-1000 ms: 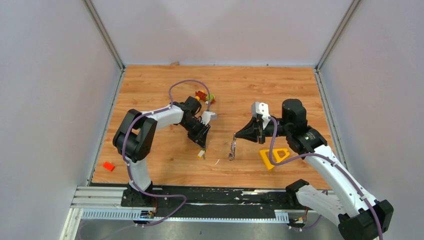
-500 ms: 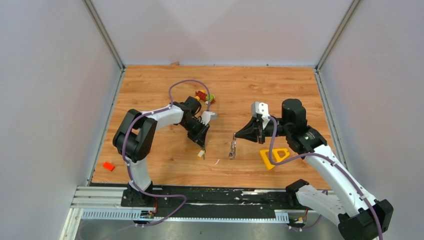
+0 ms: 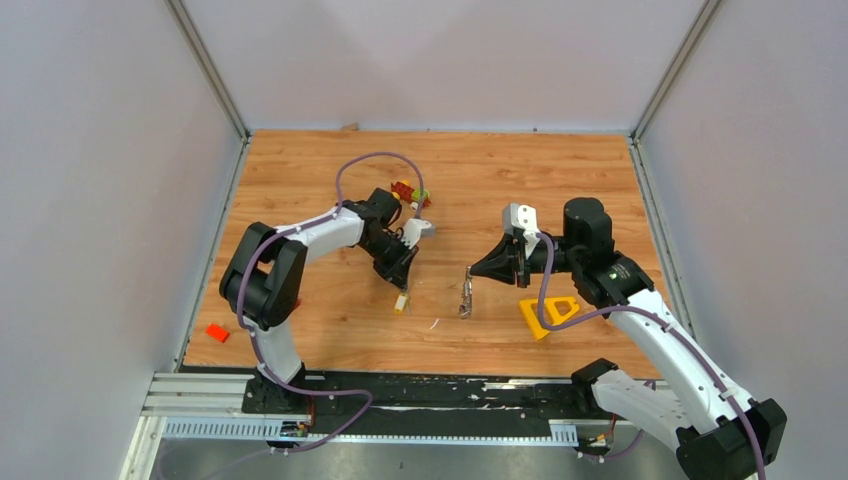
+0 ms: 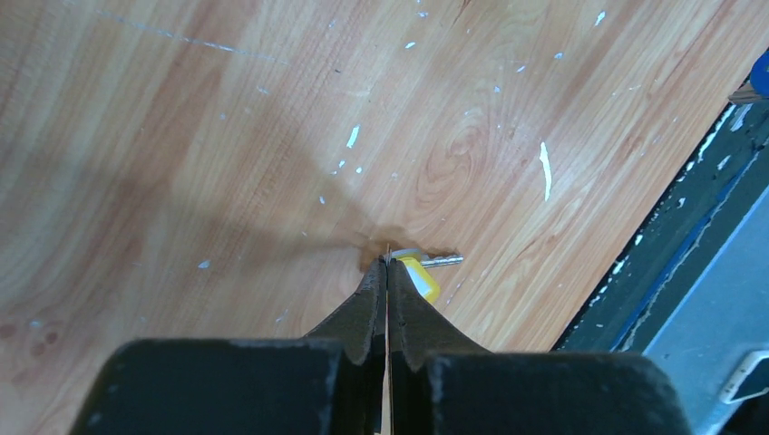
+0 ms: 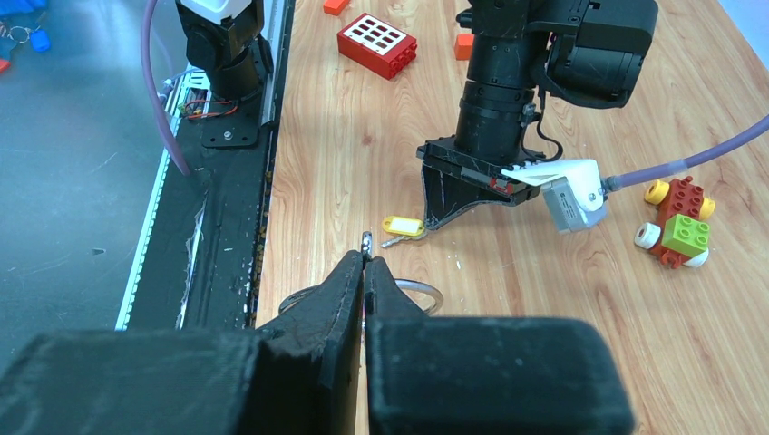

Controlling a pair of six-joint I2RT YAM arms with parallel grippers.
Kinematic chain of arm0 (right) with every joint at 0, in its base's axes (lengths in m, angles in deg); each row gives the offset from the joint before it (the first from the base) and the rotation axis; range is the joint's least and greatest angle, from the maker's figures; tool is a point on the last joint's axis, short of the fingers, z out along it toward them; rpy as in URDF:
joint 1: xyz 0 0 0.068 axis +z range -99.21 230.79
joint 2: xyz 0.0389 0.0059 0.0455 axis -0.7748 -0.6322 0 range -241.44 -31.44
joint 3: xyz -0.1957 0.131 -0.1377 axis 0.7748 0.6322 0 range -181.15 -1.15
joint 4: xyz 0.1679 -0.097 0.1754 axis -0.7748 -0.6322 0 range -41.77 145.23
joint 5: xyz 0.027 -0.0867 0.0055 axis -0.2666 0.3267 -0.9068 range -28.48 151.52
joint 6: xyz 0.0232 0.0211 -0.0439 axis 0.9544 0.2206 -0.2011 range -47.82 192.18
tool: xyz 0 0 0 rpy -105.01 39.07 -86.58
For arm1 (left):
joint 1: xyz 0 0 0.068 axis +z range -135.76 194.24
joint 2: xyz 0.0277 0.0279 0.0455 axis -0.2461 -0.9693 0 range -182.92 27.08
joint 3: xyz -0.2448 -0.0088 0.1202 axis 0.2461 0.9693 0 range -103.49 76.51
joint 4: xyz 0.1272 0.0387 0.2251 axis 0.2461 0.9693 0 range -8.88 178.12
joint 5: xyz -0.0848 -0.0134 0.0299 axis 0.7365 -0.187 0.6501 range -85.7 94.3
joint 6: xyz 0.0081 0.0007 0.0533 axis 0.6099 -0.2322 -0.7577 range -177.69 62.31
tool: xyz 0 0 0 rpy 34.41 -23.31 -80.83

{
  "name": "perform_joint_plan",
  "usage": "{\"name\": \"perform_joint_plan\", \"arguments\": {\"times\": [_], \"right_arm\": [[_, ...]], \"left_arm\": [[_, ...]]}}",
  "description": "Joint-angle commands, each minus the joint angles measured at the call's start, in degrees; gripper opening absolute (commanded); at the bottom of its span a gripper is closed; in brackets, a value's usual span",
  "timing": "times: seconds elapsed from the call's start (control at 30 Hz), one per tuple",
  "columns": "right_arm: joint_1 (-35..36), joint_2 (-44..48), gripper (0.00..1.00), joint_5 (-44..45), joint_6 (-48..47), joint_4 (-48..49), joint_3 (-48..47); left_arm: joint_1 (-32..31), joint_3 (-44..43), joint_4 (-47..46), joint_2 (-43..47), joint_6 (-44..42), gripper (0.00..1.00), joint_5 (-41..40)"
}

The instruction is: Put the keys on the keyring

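Note:
My left gripper (image 4: 387,263) is shut, its tips pinching the key with the pale yellow tag (image 4: 420,277) by its edge, low over the wood; the silver blade (image 4: 444,261) sticks out to the right. From above, that key (image 3: 401,303) hangs just under the left gripper (image 3: 404,286). My right gripper (image 5: 365,258) is shut on the keyring (image 5: 428,294), whose silver arcs show on both sides of the fingers. In the top view the keyring (image 3: 465,298) dangles from the right gripper (image 3: 471,270), a short way right of the yellow-tagged key. Other keys are not clearly visible.
A yellow plastic triangle (image 3: 548,315) lies under the right forearm. The toy car (image 3: 410,194) sits behind the left gripper. A red brick (image 3: 216,332) lies at the near left edge. The black rail (image 3: 400,395) runs along the front.
My left gripper has closed on the yellow-tagged key, and the key has shifted slightly away from the near edge. The right arm and keyring have not moved.

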Motion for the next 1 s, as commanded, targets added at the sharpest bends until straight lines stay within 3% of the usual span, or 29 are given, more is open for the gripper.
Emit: {"name": "perform_joint_plan", "arguments": {"times": [0.0, 0.27, 0.97], "right_arm": [[-0.34, 0.43, 0.0, -0.46, -1.09, 1.73, -1.24], [-0.34, 0.18, 0.0, -0.37, -1.17, 1.76, -1.24], [-0.35, 0.44, 0.0, -0.31, -1.2, 1.87, -1.04]], "left_arm": [[-0.38, -1.91, 0.93, 2.45, -5.28, 0.0, -0.81], [-2.71, -0.12, -1.76, 2.21, -6.34, 0.05, -5.28], [-2.78, -0.43, -1.75, 0.7, -4.08, 0.23, -4.59]]}}
